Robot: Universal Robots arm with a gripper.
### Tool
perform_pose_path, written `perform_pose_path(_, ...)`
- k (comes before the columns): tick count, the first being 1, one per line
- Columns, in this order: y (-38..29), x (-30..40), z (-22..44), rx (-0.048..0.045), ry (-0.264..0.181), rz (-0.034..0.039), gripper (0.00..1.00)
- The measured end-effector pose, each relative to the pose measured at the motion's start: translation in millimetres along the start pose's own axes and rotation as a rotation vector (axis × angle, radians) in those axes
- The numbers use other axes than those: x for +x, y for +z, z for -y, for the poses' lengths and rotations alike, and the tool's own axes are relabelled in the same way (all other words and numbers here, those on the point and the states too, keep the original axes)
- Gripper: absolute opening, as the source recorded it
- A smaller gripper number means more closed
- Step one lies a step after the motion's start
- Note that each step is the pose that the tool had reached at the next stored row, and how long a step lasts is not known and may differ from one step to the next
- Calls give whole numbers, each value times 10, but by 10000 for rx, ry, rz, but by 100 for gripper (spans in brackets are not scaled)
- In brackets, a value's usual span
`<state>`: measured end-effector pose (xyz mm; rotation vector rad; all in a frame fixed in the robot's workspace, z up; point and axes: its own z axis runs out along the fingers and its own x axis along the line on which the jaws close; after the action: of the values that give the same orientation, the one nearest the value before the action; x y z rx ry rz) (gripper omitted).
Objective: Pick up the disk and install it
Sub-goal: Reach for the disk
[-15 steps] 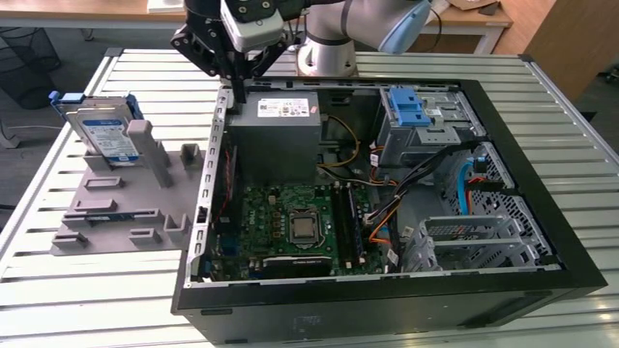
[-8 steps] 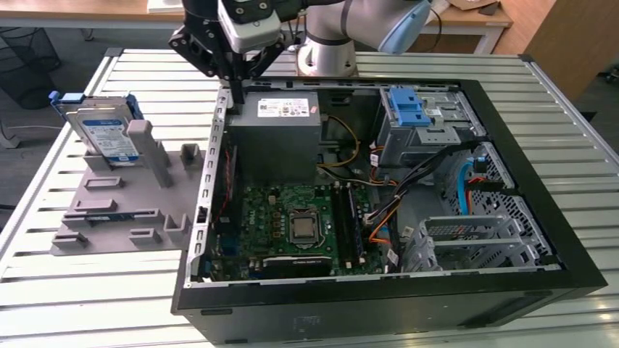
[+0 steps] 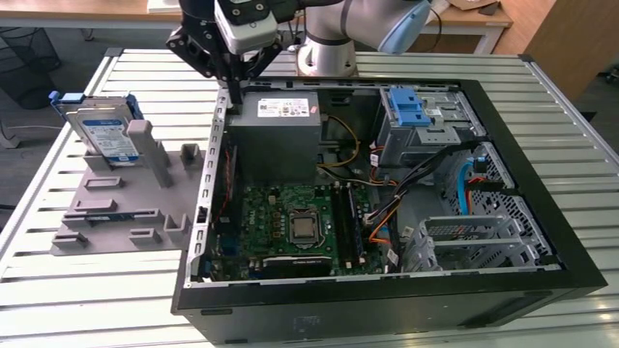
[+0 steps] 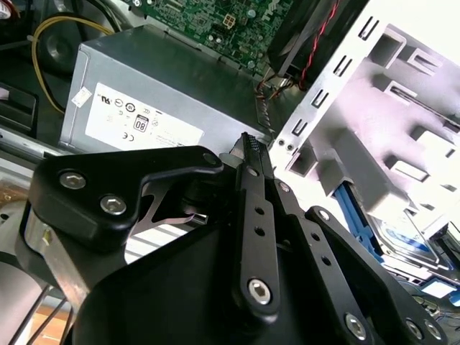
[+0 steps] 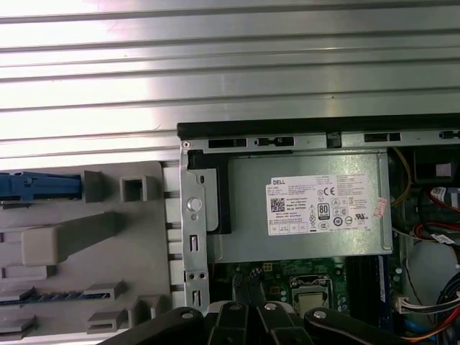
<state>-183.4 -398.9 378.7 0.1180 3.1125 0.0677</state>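
Slatted metal table [image 3: 77, 304] bearing open computer case [image 3: 387, 297]; gripper [image 3: 235, 98], closed and empty, above case wall; disk [image 3: 109, 134] upright in grey fixture [image 3: 116, 217]

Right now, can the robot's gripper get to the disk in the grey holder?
Probably yes. The disk stands upright in the grey holder outside the computer case, top uncovered. The gripper hangs nearby, nothing between them.

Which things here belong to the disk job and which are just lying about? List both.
Job: open computer case; disk, standing in the grey holder; gripper, shut, near the case's wall.
Lying about: power supply; motherboard; blue latch; cables.
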Motion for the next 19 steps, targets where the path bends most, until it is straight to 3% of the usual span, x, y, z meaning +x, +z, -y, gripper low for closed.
perform_pose_path(19,21,66,6,0,0,0,11)
